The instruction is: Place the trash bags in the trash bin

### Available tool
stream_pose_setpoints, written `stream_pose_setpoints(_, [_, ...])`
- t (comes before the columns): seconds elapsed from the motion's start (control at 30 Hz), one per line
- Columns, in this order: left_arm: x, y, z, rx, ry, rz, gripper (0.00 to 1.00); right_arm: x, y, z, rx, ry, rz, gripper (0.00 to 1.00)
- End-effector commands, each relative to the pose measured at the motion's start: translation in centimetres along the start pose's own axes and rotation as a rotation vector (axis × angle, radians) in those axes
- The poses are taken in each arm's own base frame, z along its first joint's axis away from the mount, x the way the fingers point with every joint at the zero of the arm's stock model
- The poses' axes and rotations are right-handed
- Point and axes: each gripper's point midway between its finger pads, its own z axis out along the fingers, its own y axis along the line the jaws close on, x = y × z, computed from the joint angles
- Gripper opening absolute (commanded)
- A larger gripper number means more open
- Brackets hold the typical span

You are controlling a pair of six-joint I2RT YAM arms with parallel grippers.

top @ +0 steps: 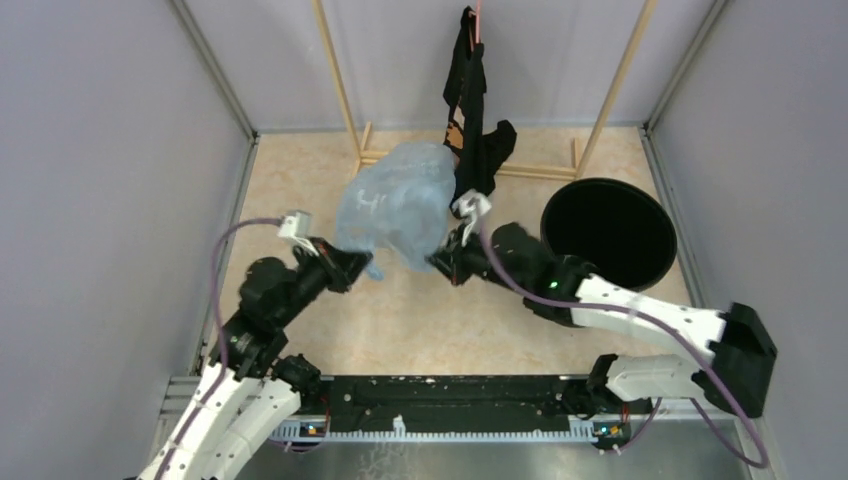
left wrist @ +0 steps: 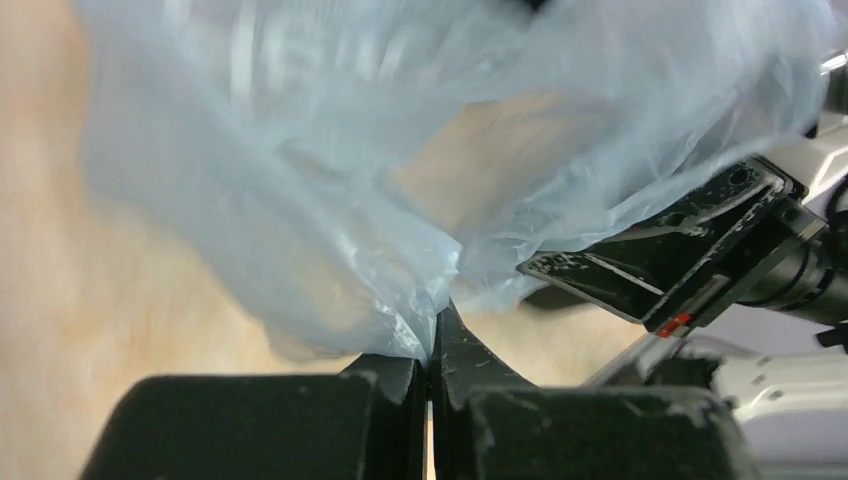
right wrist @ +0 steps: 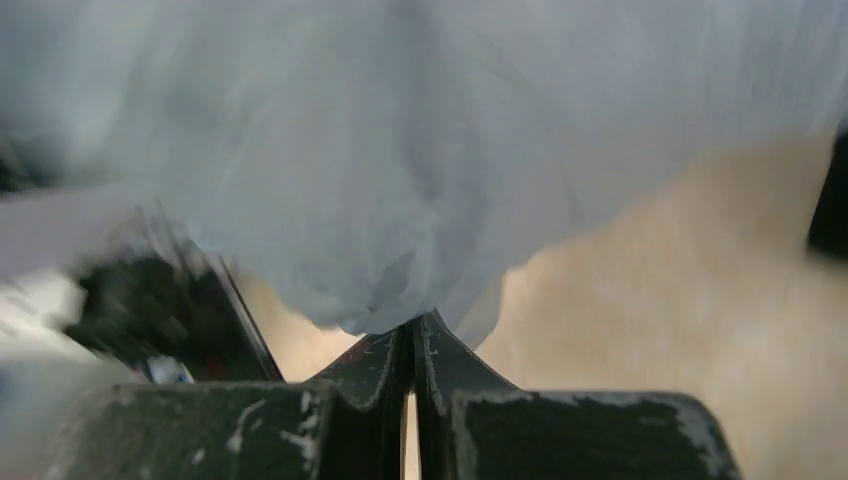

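Note:
The light-blue translucent trash bag (top: pixel 398 202) hangs bunched between both arms above the middle of the table. My left gripper (top: pixel 352 262) is shut on the bag's lower left edge; in the left wrist view the plastic (left wrist: pixel 330 180) runs into the closed jaws of that gripper (left wrist: pixel 432 340). My right gripper (top: pixel 443 262) is shut on the bag's lower right edge, and the right wrist view shows the film (right wrist: pixel 400 170) pinched at the tips of that gripper (right wrist: pixel 412 328). The round black trash bin (top: pixel 608 232) stands to the right of the bag, mouth up.
A black garment with orange print (top: pixel 474 110) hangs on a wooden rack (top: pixel 352 110) at the back, just behind the bag. Grey walls close in the table on the left, right and back.

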Motion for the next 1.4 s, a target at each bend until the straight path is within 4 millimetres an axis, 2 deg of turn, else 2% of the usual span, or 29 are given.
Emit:
stream_pose_setpoints(0.0, [11.0, 5.4, -1.9, -0.173, 0.294, -0.218, 0.00, 13.2, -4.9, -1.2, 0.131, 0.313, 0.027, 0.00])
stream_pose_setpoints(0.07, [12.0, 4.7, -2.4, -0.143, 0.350, -0.241, 0.00, 12.2, -5.8, -1.7, 0.178, 0.272, 0.009, 0.00])
stream_pose_setpoints(0.17, [12.3, 3.5, -2.8, -0.121, 0.426, -0.264, 0.00, 9.0, -6.4, -1.6, 0.198, 0.214, -0.004, 0.00])
stream_pose_setpoints(0.27, [12.5, 1.2, -3.3, -0.012, 0.507, -0.277, 0.01, 6.2, -7.6, -1.6, 0.253, 0.180, 0.006, 0.00])
stream_pose_setpoints(0.37, [13.3, -0.6, -4.0, 0.096, 0.597, -0.289, 0.05, 4.2, -7.9, -1.6, 0.256, 0.142, 0.017, 0.00])
stream_pose_setpoints(0.5, [14.4, -1.0, -5.7, 0.104, 0.686, -0.309, 0.01, 1.3, -7.4, -1.8, 0.222, 0.077, 0.032, 0.00])
stream_pose_setpoints(0.53, [14.5, -1.0, -6.2, 0.096, 0.699, -0.308, 0.03, 0.7, -7.5, -1.9, 0.222, 0.063, 0.033, 0.00])
stream_pose_setpoints(0.63, [14.1, -1.9, -7.5, 0.141, 0.709, -0.275, 0.23, 0.1, -7.7, -2.3, 0.224, 0.048, 0.030, 0.00])
stream_pose_setpoints(0.77, [10.2, -4.8, -8.6, 0.269, 0.597, -0.137, 0.72, 1.8, -6.7, -2.6, 0.136, 0.077, 0.018, 0.00])
stream_pose_setpoints(0.8, [8.7, -4.7, -8.4, 0.239, 0.539, -0.088, 0.82, 2.1, -6.3, -2.7, 0.107, 0.080, 0.015, 0.00])
stream_pose_setpoints(0.83, [8.0, -4.1, -8.1, 0.192, 0.517, -0.053, 0.90, 2.4, -5.9, -2.9, 0.080, 0.085, 0.012, 0.00])
stream_pose_setpoints(0.87, [6.5, -3.8, -7.8, 0.143, 0.482, -0.010, 0.96, 2.9, -5.6, -3.2, 0.061, 0.095, 0.012, 0.00])
stream_pose_setpoints(0.97, [4.4, -0.8, -6.2, -0.074, 0.469, 0.065, 0.99, 3.2, -5.2, -4.0, 0.049, 0.109, 0.019, 0.00])
stream_pose_setpoints(1.03, [3.2, 0.6, -4.4, -0.158, 0.458, 0.106, 0.99, 3.5, -5.3, -4.5, 0.059, 0.128, 0.027, 0.00])
stream_pose_setpoints(1.13, [1.7, 0.1, -1.3, -0.124, 0.423, 0.122, 0.99, 3.5, -4.9, -4.8, 0.045, 0.144, 0.032, 0.00])
stream_pose_setpoints(1.23, [1.7, -0.7, 1.5, -0.051, 0.430, 0.124, 0.99, 2.8, -4.4, -5.3, 0.036, 0.129, 0.038, 0.00])
stream_pose_setpoints(1.37, [5.4, 0.3, 4.7, 0.030, 0.495, 0.081, 0.99, 2.1, -3.9, -5.8, 0.015, 0.102, 0.041, 0.00])
